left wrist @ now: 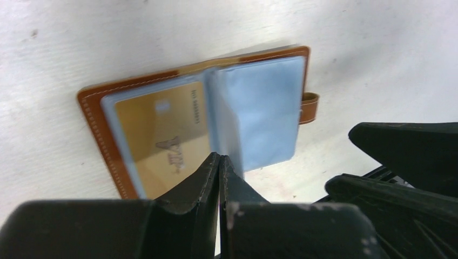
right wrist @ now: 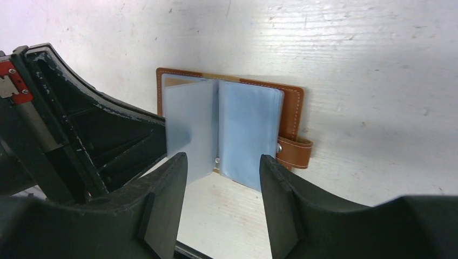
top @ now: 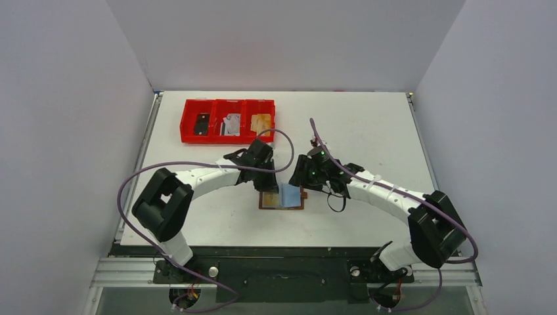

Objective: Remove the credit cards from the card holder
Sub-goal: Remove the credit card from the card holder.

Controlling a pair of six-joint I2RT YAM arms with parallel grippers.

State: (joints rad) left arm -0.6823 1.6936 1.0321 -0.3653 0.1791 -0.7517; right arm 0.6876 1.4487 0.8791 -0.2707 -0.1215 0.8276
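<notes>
The left tool (left wrist: 219, 159) sits closest to the left wrist lens. Its two black fingers (left wrist: 197, 186) are pressed flat against each other with no gap showing. Their tips are above the card holder (left wrist: 97, 110), at the free edge of a clear sleeve (left wrist: 229, 121) that stands up, blurred, from the spine. It cannot be told whether the edge of that sleeve is pinched between them.

In the top view, a red tray (top: 197, 138) stands at the back left of the white tabletop (top: 368, 125), well apart from the card holder. Each of its three compartments holds something small: dark on the left, silver-grey in the middle, orange-toned on the right. They are too small to make out further.

The card holder lies open, brown leather cover down, near the middle of the tabletop between the two arms. In its left-hand pocket a gold-orange credit card (left wrist: 162, 137) lies flat under the clear plastic. On the right half the grey-blue sleeves (left wrist: 267, 108) lie stacked, and a short brown strap tab (left wrist: 309, 107) sticks out past the right edge.

The right tool (right wrist: 222, 162) is spread wide. One finger (right wrist: 162, 208) stands to each side of the card holder's near edge in the right wrist view, and nothing is held between them.
</notes>
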